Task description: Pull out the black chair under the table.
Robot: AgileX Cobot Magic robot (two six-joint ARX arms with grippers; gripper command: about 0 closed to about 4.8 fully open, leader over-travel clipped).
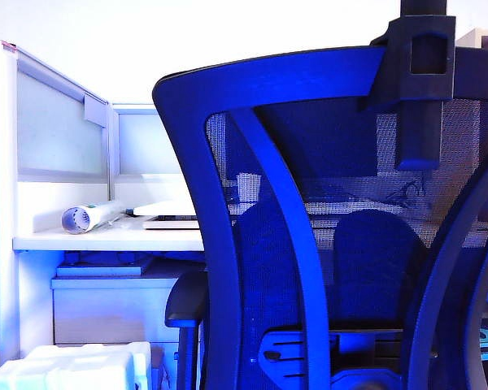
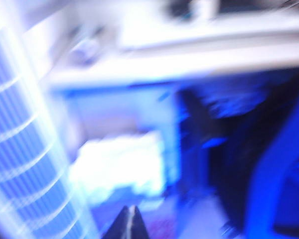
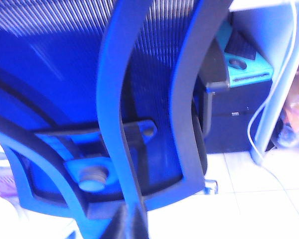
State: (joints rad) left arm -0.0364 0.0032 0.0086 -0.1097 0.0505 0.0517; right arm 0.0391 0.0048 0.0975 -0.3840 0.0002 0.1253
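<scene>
White cubicle w/ the table [image 1: 106, 240] is seen at left of ext. view; the black chair [image 1: 252, 97] fills centre-right. Left gripper [image 2: 131, 223] and right gripper [image 3: 131, 219] are seen pinched together, nothing held.

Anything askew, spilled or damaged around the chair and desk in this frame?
Nothing looks damaged or spilled. One oddity: a rolled white tube lies on its side on the table, left of the black chair. The left gripper and right gripper are both shut, holding nothing. The left wrist view is blurred, so detail there is uncertain.
</scene>
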